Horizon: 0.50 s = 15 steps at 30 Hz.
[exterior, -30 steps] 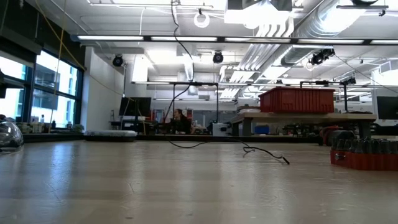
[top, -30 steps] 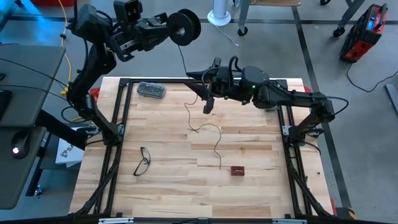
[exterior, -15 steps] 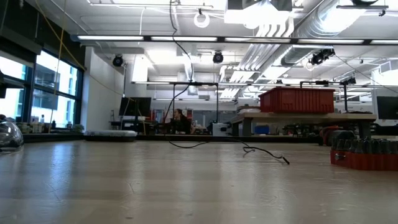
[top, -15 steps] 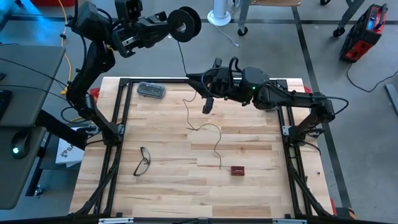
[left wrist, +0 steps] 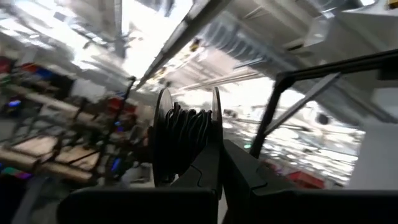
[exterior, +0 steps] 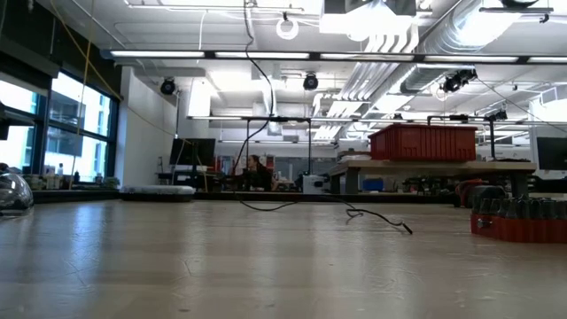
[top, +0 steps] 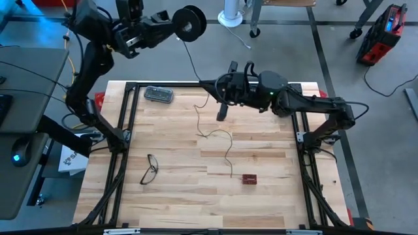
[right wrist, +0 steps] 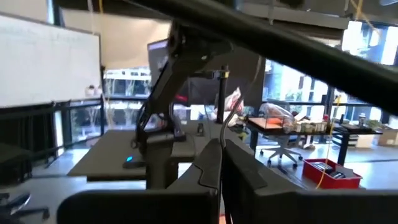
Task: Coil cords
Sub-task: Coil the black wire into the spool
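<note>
The left end effector is clamped on the reel, raised beyond the table's far-left corner. The right end effector, over the table's far centre, is closed on the wire, whose loose tail lies at mid-table. Risk: the thin wire slips through the closed fingers or snags, so turns slacken and spill off the reel

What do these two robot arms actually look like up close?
Both arms are dark, jointed segments. The left arm is bulky near its wrist, where a boxy camera sits. The right arm carries a small green light near its wrist and looping black cables. Each ends in two flat, dark fingers, pressed together.
</note>
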{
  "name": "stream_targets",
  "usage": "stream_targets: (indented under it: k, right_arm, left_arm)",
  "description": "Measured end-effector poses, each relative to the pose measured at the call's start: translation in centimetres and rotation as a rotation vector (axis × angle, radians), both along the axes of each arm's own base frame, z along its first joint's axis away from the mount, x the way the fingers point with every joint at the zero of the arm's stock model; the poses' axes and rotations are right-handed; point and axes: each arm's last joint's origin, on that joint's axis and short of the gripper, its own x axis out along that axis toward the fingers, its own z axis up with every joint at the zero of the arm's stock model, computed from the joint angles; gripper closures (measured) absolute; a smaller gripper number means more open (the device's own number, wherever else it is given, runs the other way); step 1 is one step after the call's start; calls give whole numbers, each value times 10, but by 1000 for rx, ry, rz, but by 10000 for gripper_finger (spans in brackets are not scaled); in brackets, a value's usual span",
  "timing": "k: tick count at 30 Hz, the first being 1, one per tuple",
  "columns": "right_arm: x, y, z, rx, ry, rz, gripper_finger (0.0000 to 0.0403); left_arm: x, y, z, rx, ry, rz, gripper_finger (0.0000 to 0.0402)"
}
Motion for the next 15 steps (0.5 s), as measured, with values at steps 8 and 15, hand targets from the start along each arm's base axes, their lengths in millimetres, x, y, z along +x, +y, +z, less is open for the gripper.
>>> stream_targets:
  k: [8, 15]
  right_arm:
    - [-29, 16, 6, -17, 146, 45, 402]
    - [-65, 19, 20, -24, 186, 93, 402]
  left_arm:
    - [-25, 2, -17, -151, 265, 108, 401]
    - [-39, -2, -39, -330, 521, 155, 401]
